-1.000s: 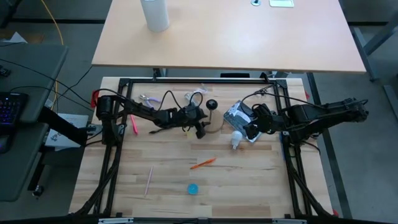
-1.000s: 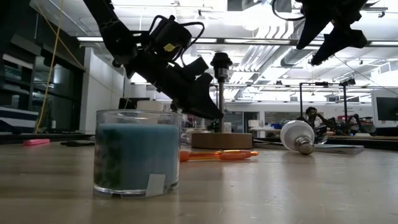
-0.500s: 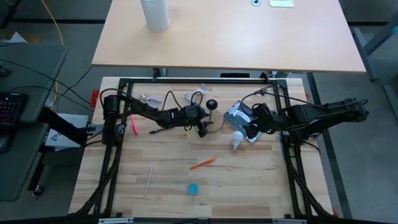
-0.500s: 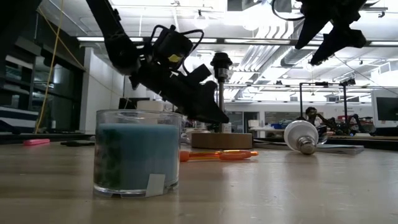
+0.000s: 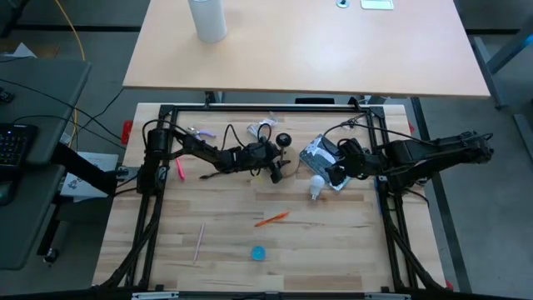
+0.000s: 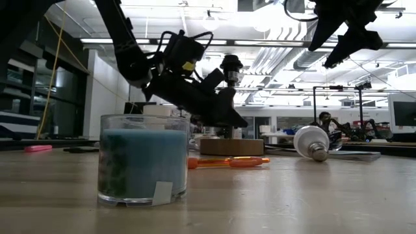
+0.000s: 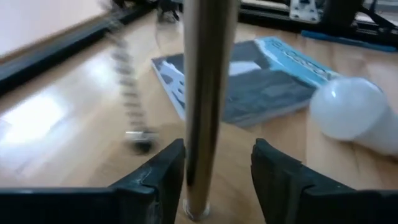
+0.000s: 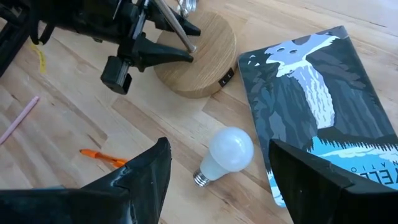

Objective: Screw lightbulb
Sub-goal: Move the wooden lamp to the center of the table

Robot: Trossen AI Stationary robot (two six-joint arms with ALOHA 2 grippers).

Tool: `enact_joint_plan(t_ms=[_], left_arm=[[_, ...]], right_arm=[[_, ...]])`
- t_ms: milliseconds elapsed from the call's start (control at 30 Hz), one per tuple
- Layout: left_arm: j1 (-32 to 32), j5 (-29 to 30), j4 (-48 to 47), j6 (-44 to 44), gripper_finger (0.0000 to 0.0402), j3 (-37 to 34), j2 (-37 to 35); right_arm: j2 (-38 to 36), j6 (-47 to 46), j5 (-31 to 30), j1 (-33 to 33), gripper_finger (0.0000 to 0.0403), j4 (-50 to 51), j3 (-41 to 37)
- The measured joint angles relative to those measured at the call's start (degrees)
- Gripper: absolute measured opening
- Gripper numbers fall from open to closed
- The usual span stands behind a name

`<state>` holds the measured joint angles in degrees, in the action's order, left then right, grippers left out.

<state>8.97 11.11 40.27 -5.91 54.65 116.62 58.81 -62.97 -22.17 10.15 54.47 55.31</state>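
Note:
The white lightbulb lies on its side on the wooden table, next to a book; it also shows from above and from table height. My right gripper hangs open above the lightbulb, clear of it. A lamp stand has a round wooden base, an upright metal rod and a dark socket on top. My left gripper is open, and the rod stands between its fingers just above the wooden base. My left gripper comes at the rod's lower part slanting down from the table's left side, its fingers across the rod. One finger lies right beside the rod; a gap shows to the other. Whether a finger touches the rod, I cannot tell.
A book with a waterfall cover lies beside the stand and the bulb. An orange pen, a pink stick and a glass jar with a blue filling lie nearer the front. A white cylinder stands on the far table.
My left gripper has sunk and gone toward the table's right, onto the lamp stand, tipping its fingers nearer to level. The rod now stands between its fingers. My right gripper has kept still.

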Motion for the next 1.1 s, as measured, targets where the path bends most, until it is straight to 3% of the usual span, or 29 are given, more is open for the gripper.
enact_joint_plan(t_ms=[267,633,767,900,1100], left_arm=[[-0.21,1.64,-6.25,-7.02,0.0026,0.16,-0.56],[-4.07,-0.98,-19.96,-6.21,0.0027,-1.92,-8.11],[-6.51,0.3,-19.29,-9.67,0.0027,-6.9,-11.82],[-9.31,4.41,-17.83,-12.33,0.0031,-12.46,-15.63],[-10.95,5.33,-14.45,-12.88,0.0048,-15.05,-16.72]], right_arm=[[0.0,0.13,0.0,0.0,0.0261,-0.14,0.01],[-0.02,0.56,-1.19,0.0,0.0261,-0.35,-0.01],[0.0,1.94,-0.74,0.0,0.0261,-2.22,0.0],[1.11,1.2,3.49,-0.02,0.0261,-2.75,-0.01],[6.97,-6.85,8.82,-0.02,0.0261,-0.99,0.0]])
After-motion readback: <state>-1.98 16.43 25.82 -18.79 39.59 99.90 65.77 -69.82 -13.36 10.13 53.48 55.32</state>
